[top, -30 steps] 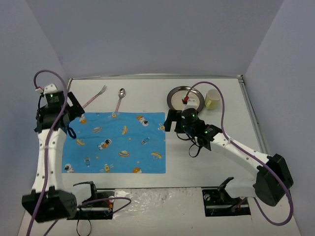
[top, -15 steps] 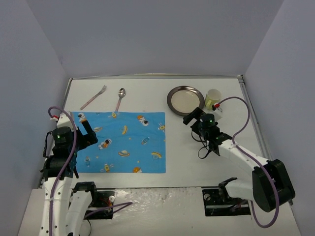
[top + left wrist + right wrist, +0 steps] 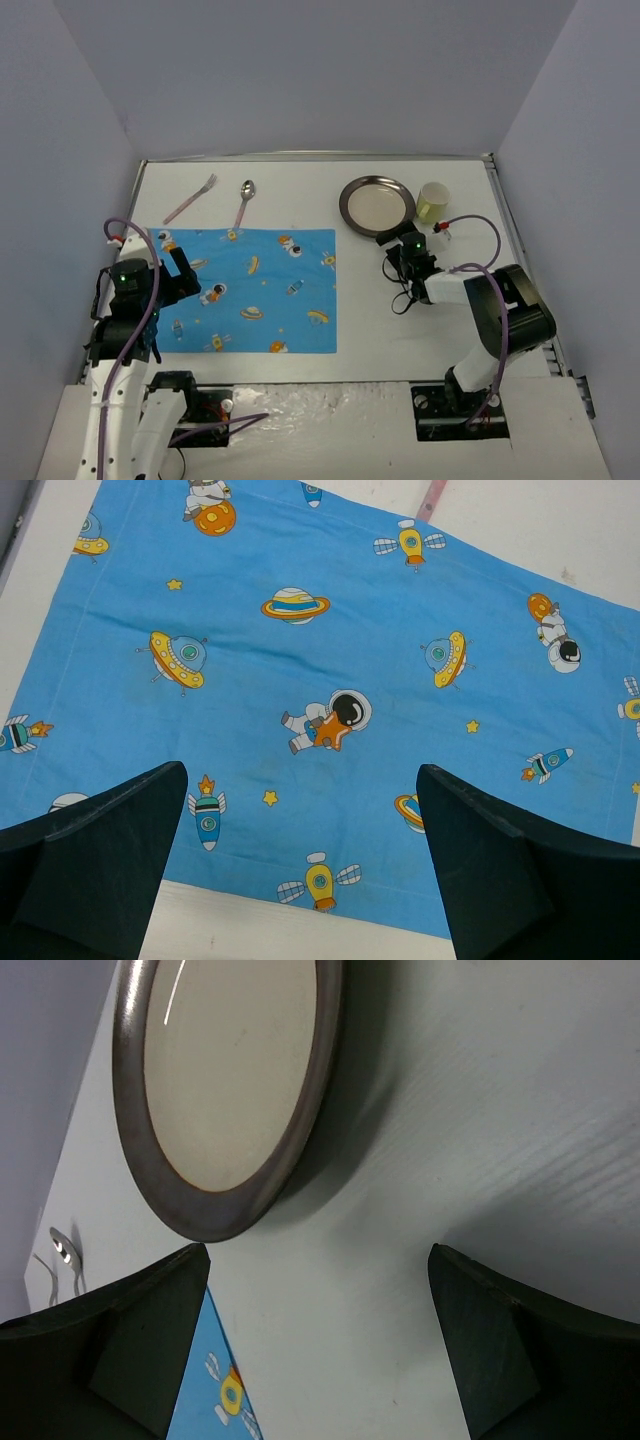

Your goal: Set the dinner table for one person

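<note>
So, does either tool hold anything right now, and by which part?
No. The left tool stands open above the blue mat, and the right tool stands open near the plate; nothing is between their fingers.

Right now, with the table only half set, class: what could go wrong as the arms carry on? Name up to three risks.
1. The plate lies flat on the dinner table; the open right fingers might slip off its low rim or push it away.
2. The cup stands close beside the plate, so a wide reach could knock it.
3. The left fingers hover over the mat; dipping could wrinkle it.
</note>
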`<action>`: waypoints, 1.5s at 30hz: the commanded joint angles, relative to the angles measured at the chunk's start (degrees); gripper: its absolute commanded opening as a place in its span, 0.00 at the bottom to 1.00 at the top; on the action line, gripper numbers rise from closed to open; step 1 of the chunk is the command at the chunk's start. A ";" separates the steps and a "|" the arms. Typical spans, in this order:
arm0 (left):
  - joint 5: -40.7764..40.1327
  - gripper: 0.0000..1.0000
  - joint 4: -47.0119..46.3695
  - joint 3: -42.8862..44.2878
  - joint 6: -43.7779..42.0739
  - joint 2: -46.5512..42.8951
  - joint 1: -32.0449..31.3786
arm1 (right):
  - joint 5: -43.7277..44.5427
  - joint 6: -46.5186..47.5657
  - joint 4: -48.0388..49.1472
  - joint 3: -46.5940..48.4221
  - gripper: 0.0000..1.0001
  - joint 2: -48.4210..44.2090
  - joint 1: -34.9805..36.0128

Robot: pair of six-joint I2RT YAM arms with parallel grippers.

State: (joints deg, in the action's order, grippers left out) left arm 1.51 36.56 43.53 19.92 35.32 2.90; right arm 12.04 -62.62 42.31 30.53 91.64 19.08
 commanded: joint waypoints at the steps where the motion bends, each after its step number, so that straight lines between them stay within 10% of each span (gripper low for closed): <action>1: -0.91 0.97 -3.68 2.11 -0.76 0.38 -0.44 | 2.85 -2.96 9.75 4.65 0.88 3.76 -0.64; 18: -0.98 0.97 -3.16 2.35 -0.85 0.36 -0.46 | 3.26 -17.07 13.96 10.42 0.74 17.85 -1.85; 34: -0.98 0.97 -2.98 2.18 -0.86 0.53 -0.44 | 1.72 -22.84 21.76 6.60 0.00 22.01 -3.00; 45: -2.34 0.97 -2.89 2.18 -1.03 0.62 -0.47 | -3.06 -23.41 38.09 1.69 0.00 17.35 -3.08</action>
State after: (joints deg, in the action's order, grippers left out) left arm 1.07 36.58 43.53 19.70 35.31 2.68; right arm 10.60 -87.14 71.43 32.67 113.97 16.44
